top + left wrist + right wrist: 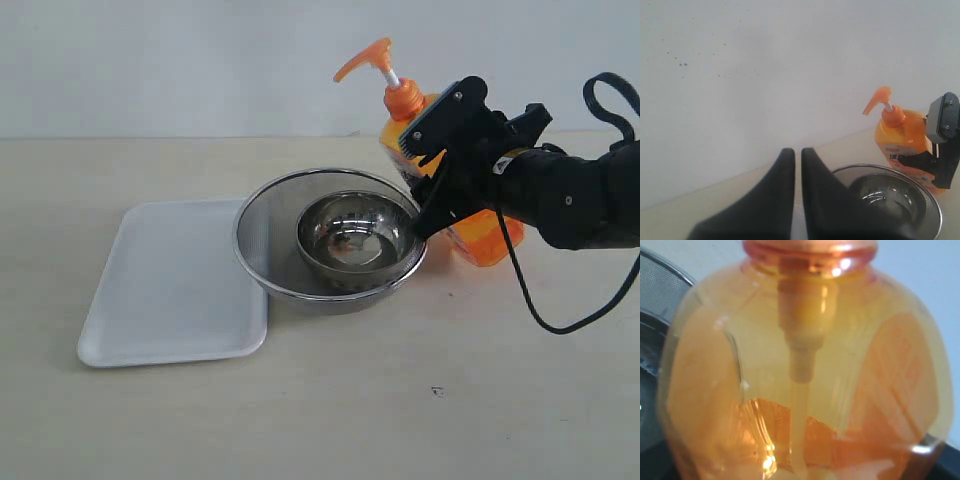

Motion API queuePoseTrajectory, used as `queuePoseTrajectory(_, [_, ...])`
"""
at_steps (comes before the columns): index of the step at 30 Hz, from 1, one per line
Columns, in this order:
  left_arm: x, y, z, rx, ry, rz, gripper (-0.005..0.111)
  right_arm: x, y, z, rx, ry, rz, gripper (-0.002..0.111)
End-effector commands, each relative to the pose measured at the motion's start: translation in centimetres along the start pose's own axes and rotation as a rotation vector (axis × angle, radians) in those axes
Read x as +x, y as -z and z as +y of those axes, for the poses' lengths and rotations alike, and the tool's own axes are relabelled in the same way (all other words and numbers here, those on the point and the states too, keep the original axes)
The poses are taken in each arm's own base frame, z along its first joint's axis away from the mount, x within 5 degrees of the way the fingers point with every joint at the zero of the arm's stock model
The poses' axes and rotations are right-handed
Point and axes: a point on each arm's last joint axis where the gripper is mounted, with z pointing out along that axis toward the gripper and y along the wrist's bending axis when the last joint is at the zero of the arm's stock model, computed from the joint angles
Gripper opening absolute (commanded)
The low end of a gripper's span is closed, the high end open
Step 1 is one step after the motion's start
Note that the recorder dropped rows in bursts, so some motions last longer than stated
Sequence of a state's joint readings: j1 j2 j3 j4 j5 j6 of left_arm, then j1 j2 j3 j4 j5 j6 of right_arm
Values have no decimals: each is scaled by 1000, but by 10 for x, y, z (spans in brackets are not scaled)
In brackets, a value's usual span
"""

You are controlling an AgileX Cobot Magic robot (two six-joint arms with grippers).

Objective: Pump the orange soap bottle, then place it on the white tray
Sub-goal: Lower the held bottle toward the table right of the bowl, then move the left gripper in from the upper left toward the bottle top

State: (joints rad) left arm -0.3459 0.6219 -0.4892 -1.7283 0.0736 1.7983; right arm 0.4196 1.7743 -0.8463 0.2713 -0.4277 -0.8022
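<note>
The orange soap bottle (482, 238) leans to the left behind the rim of a steel mesh strainer (262, 262). Its pump head (372, 56) points left and stands raised on its white stem. My right gripper (412, 188) is shut on the bottle's body, one finger above it and one below. The bottle (805, 365) fills the right wrist view and the fingers show dark in the two bottom corners. The white tray (170, 285) lies flat to the left of the strainer, with nothing on it. My left gripper (798, 151) is shut and holds nothing; it is out of the exterior view.
A steel bowl (355, 235) sits inside the strainer, between the tray and the bottle. In the left wrist view the strainer (936, 212) and the bottle (902, 135) lie beyond my fingers. A black cable (530, 300) loops down from the right arm onto the table.
</note>
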Motion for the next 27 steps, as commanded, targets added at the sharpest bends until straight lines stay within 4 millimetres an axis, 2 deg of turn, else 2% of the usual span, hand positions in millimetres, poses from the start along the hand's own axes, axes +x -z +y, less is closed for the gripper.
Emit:
queuePoseTrajectory(1, [-14, -6, 0, 17, -15, -22, 5, -8, 1, -6, 47, 10, -53, 0])
queuePoseTrajectory(13, [-17, -7, 0, 16, -47, -29, 5, -8, 1, -6, 46, -13, -54, 0])
queuePoseTrajectory(22, [-17, -7, 0, 13, -279, -30, 5, -8, 1, -7, 48, -19, -52, 0])
queuePoseTrajectory(27, [-26, -14, 1, 7, -268, -36, 5, -8, 1, -7, 52, -30, -50, 0])
